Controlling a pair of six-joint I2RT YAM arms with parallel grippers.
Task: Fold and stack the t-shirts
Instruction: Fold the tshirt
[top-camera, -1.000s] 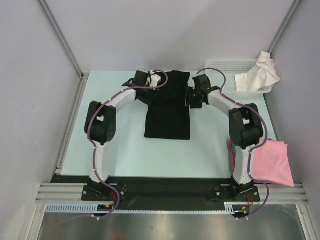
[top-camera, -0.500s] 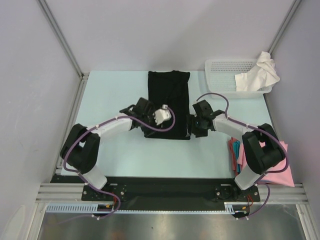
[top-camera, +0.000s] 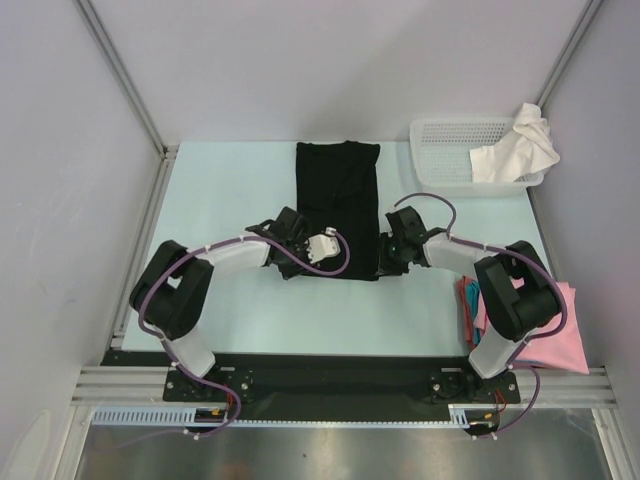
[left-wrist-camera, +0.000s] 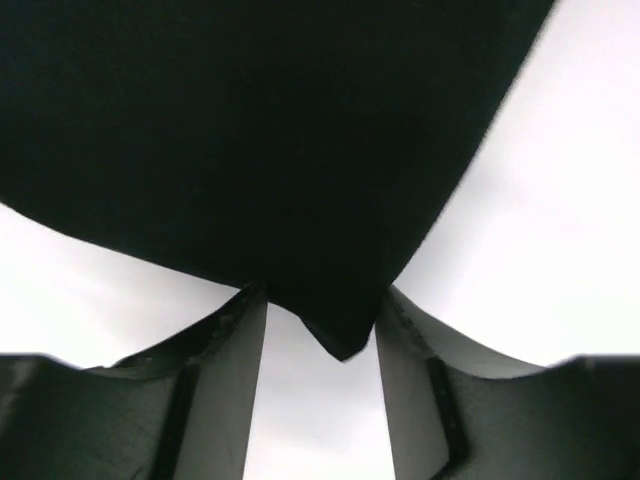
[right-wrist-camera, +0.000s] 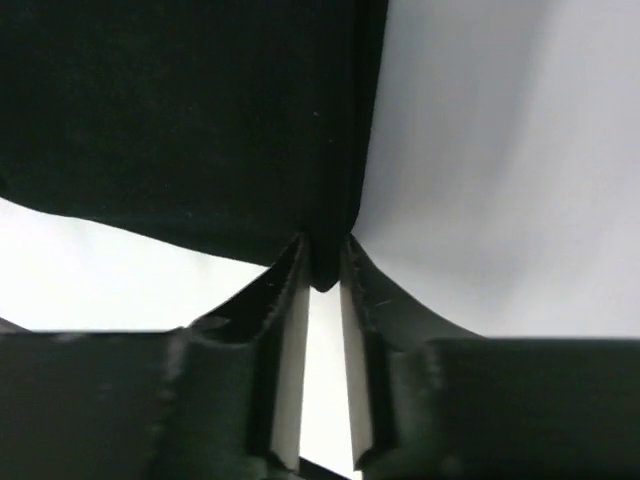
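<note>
Pink shirt (top-camera: 558, 335): folded, at the near right corner of the table (top-camera: 240, 190), reaching past its right edge. Only the top view shows it.
Red shirt (top-camera: 465, 300): a thin strip just left of the pink one, partly hidden by the right arm. Only the top view shows it.
Left gripper (top-camera: 296, 270): low over the near left corner of the black shirt (top-camera: 338, 190).
Left fingers (left-wrist-camera: 245, 335): the wrist view shows them moderately spread. The shirt's corner hangs into the gap and meets both tips, with bare table showing between the fingers below it. They do not clamp the cloth.
Right gripper (top-camera: 383, 268): at the shirt's near right corner, about level with the left one.
Right fingers (right-wrist-camera: 290, 300): the wrist view shows them nearly pressed together, with only a narrow slit left and the shirt's right edge pinched in it.
Top view alone: both grippers look like dark lumps at the hem, and how far each is open cannot be read there.
Black shirt: a long folded strip flat on the table's middle, running from the grippers to the far edge.
Basket (top-camera: 455, 135): white mesh, at the far right corner.
White shirt (top-camera: 520, 145): crumpled, draped over the basket's right rim.
</note>
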